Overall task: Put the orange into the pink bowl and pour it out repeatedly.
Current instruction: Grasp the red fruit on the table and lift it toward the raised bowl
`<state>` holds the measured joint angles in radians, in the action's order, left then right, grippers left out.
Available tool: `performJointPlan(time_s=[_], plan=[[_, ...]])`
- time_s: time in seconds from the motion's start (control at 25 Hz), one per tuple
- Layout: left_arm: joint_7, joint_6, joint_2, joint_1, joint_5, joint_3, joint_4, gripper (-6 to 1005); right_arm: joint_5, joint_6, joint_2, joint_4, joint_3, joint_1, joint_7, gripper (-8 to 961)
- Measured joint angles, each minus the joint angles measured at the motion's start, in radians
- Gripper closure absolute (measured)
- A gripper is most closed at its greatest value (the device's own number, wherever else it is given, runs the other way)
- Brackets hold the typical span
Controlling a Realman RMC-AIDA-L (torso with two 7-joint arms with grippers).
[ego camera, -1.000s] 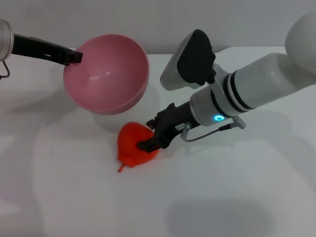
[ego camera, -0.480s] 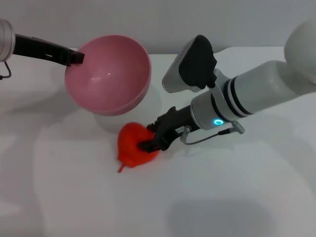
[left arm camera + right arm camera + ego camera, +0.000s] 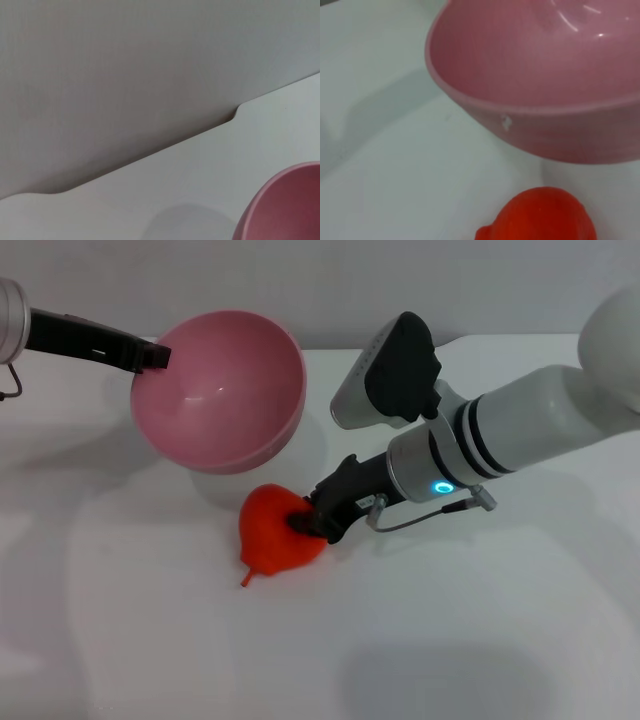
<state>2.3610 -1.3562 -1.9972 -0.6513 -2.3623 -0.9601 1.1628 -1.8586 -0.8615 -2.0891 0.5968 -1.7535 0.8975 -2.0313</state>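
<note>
**A:** Where do you find the orange?

**B:** You see it lying on the white table, its knobbed top pointing toward you, just below the pink bowl. The right gripper comes in from the right, its dark fingers pinching the fruit's right side.

**A:** And the bowl?

**B:** The left gripper holds it by the far-left rim, lifted off the table and tipped so its empty inside faces you. Its lower edge hangs just above the orange, apart from it.

**A:** How much room do you have?

**B:** Bare tabletop spreads in front and to both sides. The table's back edge meets a plain grey wall behind the bowl.
</note>
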Motion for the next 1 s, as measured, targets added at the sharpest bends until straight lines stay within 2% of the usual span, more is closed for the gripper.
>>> performJointPlan(time_s=[0.08,0.24,0.4,0.48,0.52,0.56,0.72,0.96,1.0], plan=[[0.000,0.000,0.000,0.000,0.000,0.000,0.000,958,0.000,-0.001,0.000,0.003,-0.001,0.001,0.000,691],[-0.002,-0.001,0.000,0.004,0.000,0.000,0.000,958,0.001,-0.003,0.003,0.029,-0.001,-0.014,-0.001,776],[-0.005,-0.002,0.002,0.008,0.000,0.000,0.003,958,-0.004,-0.008,0.015,0.119,0.016,-0.078,-0.035,841],[-0.005,-0.002,0.003,0.009,0.000,0.003,0.005,958,-0.037,-0.012,0.021,0.189,0.032,-0.127,-0.072,855],[-0.006,-0.002,0.004,0.009,0.000,0.005,0.007,958,-0.099,-0.022,0.022,0.264,0.074,-0.181,-0.104,862],[-0.006,-0.002,0.005,0.009,0.000,0.006,0.007,958,-0.099,-0.022,0.022,0.264,0.074,-0.181,-0.104,870],[-0.006,-0.001,0.008,0.005,0.000,0.006,0.008,958,-0.208,-0.037,0.018,0.398,0.166,-0.291,-0.157,887],[-0.009,-0.002,0.001,0.003,0.000,-0.001,0.008,958,-0.260,-0.037,0.019,0.506,0.266,-0.377,-0.165,896],[-0.010,-0.002,-0.007,0.004,0.000,-0.007,0.008,958,-0.277,-0.037,0.017,0.531,0.287,-0.392,-0.165,898]])
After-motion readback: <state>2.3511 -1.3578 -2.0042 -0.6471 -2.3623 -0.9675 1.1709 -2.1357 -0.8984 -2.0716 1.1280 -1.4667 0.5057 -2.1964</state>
